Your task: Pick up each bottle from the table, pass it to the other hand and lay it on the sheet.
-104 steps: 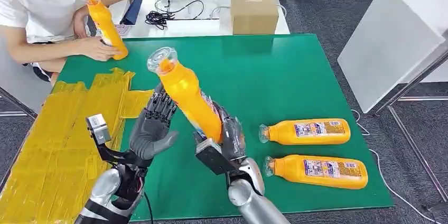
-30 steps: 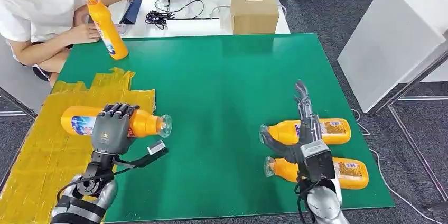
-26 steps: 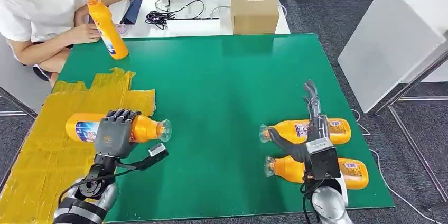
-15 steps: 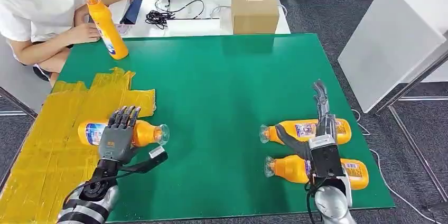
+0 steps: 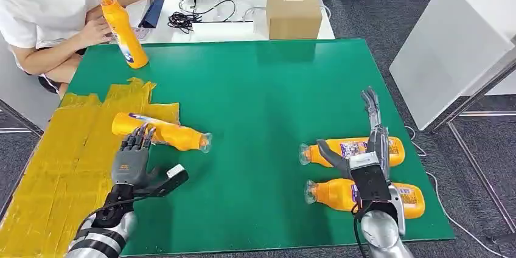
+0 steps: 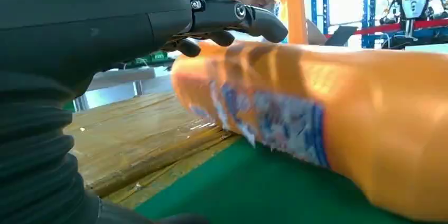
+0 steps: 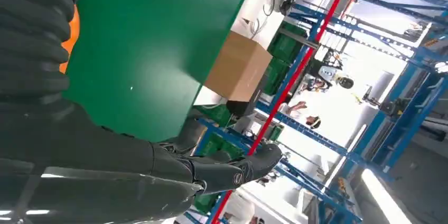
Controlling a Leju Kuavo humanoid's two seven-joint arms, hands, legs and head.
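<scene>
I see the bottle (image 5: pixel 159 131) lying across the sheet (image 5: pixel 67 167) edge, cap toward table (image 5: pixel 268 87) centre. My left hand (image 5: pixel 132 157) and right hand (image 5: pixel 368 148) are spread, holding nothing.

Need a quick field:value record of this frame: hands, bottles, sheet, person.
left hand: open, just on the near side of the laid bottle
right hand: open, fingers straight, above the two bottles on the right
laid bottle: on its side, base on the sheet, neck and cap out over the green mat
sheet: yellow, on the table's left side
far right bottle: lying on mat
near right bottle: lying on mat
upright bottle: at the far left corner, a person's hand on it
</scene>
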